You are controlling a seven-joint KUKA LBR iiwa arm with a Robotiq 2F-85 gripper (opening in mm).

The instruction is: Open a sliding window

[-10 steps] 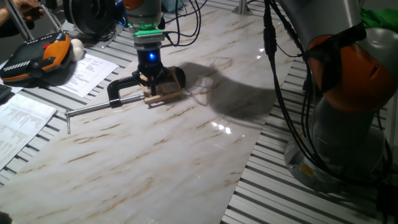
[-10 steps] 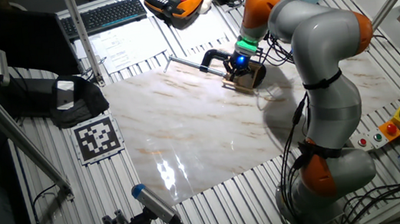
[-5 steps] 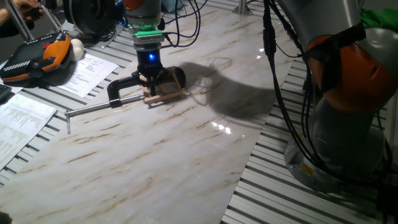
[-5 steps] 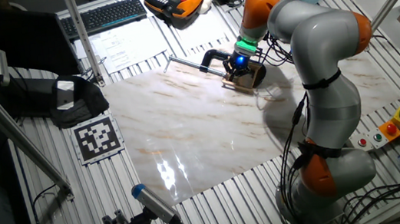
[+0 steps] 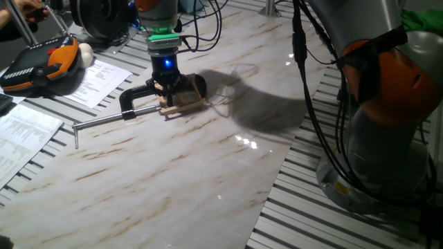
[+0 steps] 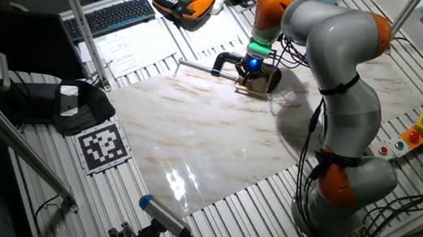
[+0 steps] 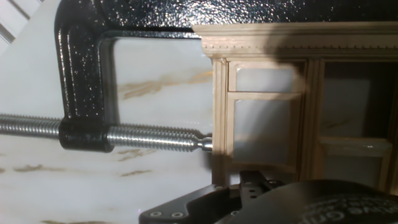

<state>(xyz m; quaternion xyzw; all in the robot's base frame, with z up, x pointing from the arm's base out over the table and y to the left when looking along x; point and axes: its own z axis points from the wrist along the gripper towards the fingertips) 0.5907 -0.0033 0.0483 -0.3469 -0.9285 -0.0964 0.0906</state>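
Observation:
The sliding window (image 5: 183, 104) is a small pale-wood frame lying on the marble board, held by a black C-clamp (image 5: 131, 99). My gripper (image 5: 168, 90) points down at a tilt on the window's left end, with its blue light lit above. From the other side, the gripper (image 6: 253, 70) stands over the window (image 6: 260, 83). The hand view shows the window (image 7: 267, 106) close up with its panes side by side, and the clamp screw (image 7: 155, 137) pressing on its left edge. A dark part of the hand fills the bottom edge. The fingers' spread is hidden.
The clamp's steel bar (image 5: 104, 120) runs out to the left over the board edge. Papers (image 5: 97, 79) and an orange teach pendant (image 5: 41, 63) lie at the back left. The arm's base (image 5: 387, 138) stands at the right. A keyboard (image 6: 108, 17) and a marker tag (image 6: 103, 146) sit beside the board.
The gripper and arm have edged very slightly to the left over the window. The window frame and clamp have stayed in place.

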